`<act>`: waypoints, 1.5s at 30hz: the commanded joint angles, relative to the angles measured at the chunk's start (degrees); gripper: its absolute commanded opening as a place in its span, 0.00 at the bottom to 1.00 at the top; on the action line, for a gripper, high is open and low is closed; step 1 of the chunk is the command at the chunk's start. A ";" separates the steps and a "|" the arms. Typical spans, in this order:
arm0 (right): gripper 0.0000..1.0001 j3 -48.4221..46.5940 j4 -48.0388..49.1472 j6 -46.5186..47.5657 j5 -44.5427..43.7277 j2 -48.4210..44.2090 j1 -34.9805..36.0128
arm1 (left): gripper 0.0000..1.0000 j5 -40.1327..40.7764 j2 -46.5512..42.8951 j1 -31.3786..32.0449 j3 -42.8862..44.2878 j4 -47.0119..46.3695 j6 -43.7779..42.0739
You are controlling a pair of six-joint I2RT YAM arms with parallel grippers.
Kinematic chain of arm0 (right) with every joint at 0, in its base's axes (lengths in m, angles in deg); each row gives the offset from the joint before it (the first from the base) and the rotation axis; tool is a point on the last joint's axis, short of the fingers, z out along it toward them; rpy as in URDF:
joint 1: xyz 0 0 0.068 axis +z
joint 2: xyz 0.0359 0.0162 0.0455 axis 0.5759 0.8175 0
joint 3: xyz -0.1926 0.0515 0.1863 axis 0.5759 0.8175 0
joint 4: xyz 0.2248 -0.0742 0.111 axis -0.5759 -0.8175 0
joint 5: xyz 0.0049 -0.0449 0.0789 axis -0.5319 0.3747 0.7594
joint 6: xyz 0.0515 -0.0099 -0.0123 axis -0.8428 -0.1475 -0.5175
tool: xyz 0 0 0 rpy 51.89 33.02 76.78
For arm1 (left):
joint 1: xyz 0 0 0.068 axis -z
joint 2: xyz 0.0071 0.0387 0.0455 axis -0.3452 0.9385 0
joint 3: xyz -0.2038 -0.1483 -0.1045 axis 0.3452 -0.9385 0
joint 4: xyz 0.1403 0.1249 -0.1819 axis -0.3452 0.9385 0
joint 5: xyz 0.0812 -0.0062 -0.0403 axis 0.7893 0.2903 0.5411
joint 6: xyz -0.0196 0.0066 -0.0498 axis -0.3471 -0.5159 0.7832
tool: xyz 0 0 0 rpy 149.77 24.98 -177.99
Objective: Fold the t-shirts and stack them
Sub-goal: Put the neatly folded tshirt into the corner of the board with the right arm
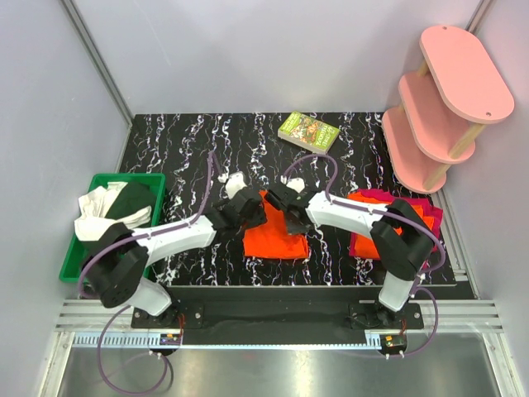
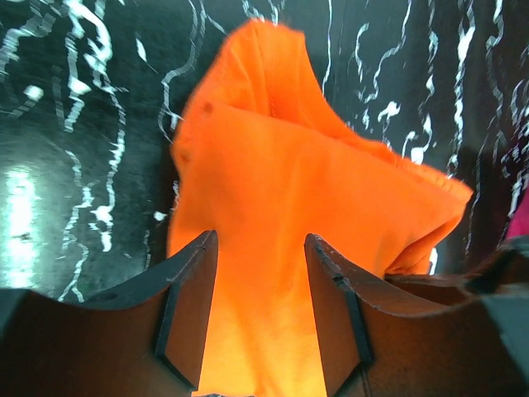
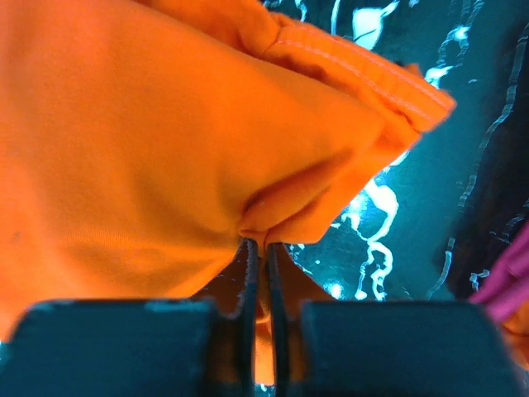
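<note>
An orange t-shirt (image 1: 277, 240) lies folded in the middle of the black marbled table (image 1: 190, 149). My right gripper (image 3: 258, 241) is shut on a pinched fold of this shirt (image 3: 149, 141) at its upper right edge. The left gripper (image 2: 260, 240) hovers over the shirt's left part (image 2: 281, 190) with its jaws apart, the cloth showing flat between them. In the top view both grippers, left (image 1: 248, 211) and right (image 1: 285, 213), are apart, at the shirt's two sides. A stack of folded t-shirts, magenta-red (image 1: 364, 246) and orange (image 1: 423, 213), lies at the right, partly hidden by my right arm.
A green bin (image 1: 76, 260) holding white and dark cloths stands at the left table edge. A book (image 1: 308, 131) lies at the back centre. A pink three-tier shelf (image 1: 450, 99) stands at the back right.
</note>
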 commanded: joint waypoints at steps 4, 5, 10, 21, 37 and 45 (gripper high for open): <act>0.35 -11.63 -6.37 0.33 -10.55 -6.25 -0.12 | 0.48 -5.13 5.94 0.15 3.60 -5.94 -2.14; 0.37 -12.51 -7.07 1.12 -11.25 -6.87 -0.12 | 0.48 -5.30 6.47 0.15 3.95 -6.72 -2.40; 0.42 -15.34 -9.54 1.13 -11.61 -9.25 -0.12 | 0.48 -6.88 11.21 0.15 7.10 -6.47 -3.29; 0.19 -7.51 -1.02 2.97 -2.74 -0.84 -0.12 | 0.46 -8.47 15.88 0.15 10.54 -5.15 -2.93; 0.14 -3.21 1.27 0.25 4.46 8.85 -12.69 | 0.44 -7.68 9.11 0.24 4.39 -2.78 -2.76; 0.14 -5.05 2.94 1.30 8.34 15.00 -14.80 | 0.43 -7.85 6.39 0.68 -0.26 -1.81 -1.71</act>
